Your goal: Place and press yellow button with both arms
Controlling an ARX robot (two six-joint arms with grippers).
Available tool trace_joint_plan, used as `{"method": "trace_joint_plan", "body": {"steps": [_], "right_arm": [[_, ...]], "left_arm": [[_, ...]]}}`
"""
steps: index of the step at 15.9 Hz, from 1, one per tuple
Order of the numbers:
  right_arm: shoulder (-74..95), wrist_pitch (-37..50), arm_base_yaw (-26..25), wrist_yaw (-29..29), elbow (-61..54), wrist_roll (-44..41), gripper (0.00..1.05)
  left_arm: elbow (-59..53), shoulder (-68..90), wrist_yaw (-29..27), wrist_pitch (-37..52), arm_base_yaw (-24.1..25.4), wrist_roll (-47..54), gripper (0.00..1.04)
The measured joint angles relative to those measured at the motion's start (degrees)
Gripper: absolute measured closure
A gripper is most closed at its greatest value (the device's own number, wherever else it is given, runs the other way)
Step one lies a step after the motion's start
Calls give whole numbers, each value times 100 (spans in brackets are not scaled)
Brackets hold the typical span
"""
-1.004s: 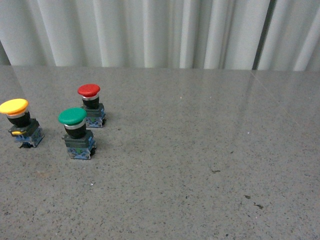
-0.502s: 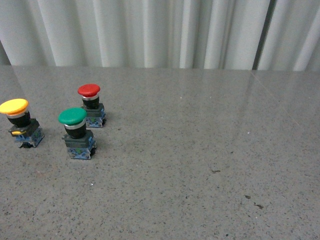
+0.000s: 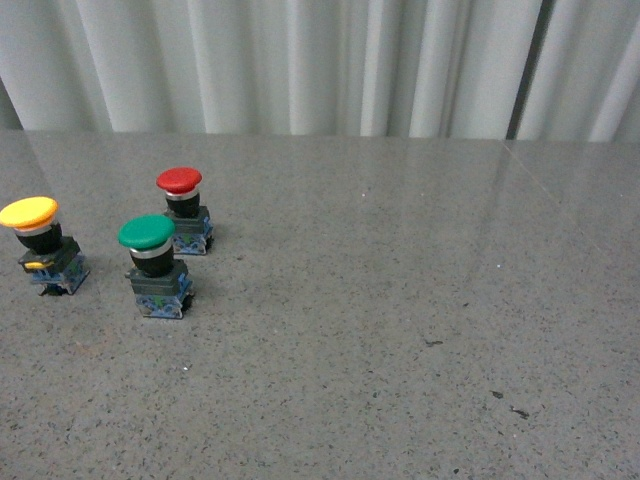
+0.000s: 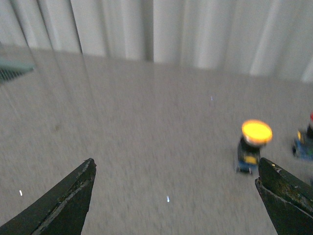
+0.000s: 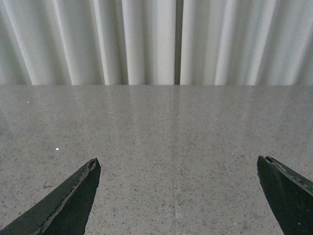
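Observation:
The yellow button [image 3: 40,245] stands upright at the far left of the grey table, with its yellow cap on top and its blue base on the surface. It also shows, blurred, in the left wrist view [image 4: 253,147], ahead of the open left gripper [image 4: 176,196] and close to one fingertip [image 4: 286,196]. The left gripper holds nothing. The right gripper [image 5: 178,193] is open and empty over bare table, with no button in its view. Neither arm shows in the front view.
A green-capped button [image 3: 155,265] stands just right of the yellow one, and a red-capped button [image 3: 184,210] stands behind it. A white pleated curtain [image 3: 320,60] hangs along the table's far edge. A seam [image 5: 172,161] runs across the tabletop.
The buttons have not moved in the front view. No arm has come into that view.

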Motion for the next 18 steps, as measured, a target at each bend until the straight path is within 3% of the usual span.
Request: {"method": "trace_joint_plan", "body": {"steps": [2,3,4,6,7,8,18], "right_arm": [[0,11,0,0,0,0,7],[0,9,0,2,0,0,7],[0,9,0,0,0,0,7],[0,9,0,0,0,0,7],[0,9,0,0,0,0,7],[0,9,0,0,0,0,7],[0,9,0,0,0,0,7]], "left_arm": [[938,1615,789,1213,549,212,7],[1781,2916,1220,1427,807,192,7],[2739,4325,1532,1104,841,90,7],[4181,6417,1803,293,553,39,7],[4175,6900,1753,291,50,72,7],[4153,6922,1556,223,-343,96,7],[3969,7289,1287,227,-540,46,7]]}}
